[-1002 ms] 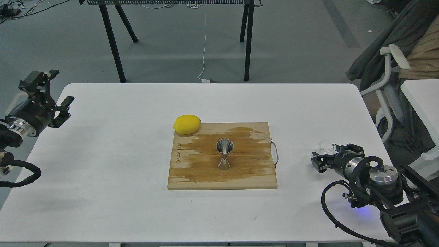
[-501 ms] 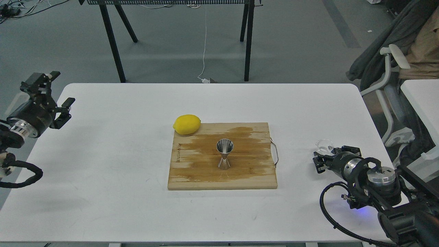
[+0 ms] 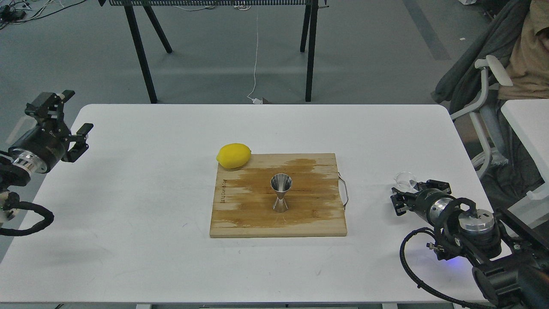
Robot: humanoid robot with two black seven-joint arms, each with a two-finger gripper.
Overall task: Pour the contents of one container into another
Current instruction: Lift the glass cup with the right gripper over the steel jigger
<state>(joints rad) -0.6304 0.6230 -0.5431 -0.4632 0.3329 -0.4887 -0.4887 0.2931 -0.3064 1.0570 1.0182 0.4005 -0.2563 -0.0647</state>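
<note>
L tool (image 3: 64,124) at worktop's (image 3: 128,193) left edge, fingers apart, holding nothing. Lemon (image 3: 233,155) touches board's (image 3: 240,214) back-left corner. Jigger (image 3: 281,192) upright mid-board. Glass cup (image 3: 405,180) on worktop far right, just at R tool (image 3: 407,198); can't tell if R is clamped on it.

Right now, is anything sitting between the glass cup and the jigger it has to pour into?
Nothing visible does. The glass cup sits by the right gripper; only bare table and the cutting board's handle side lie toward the jigger.
</note>
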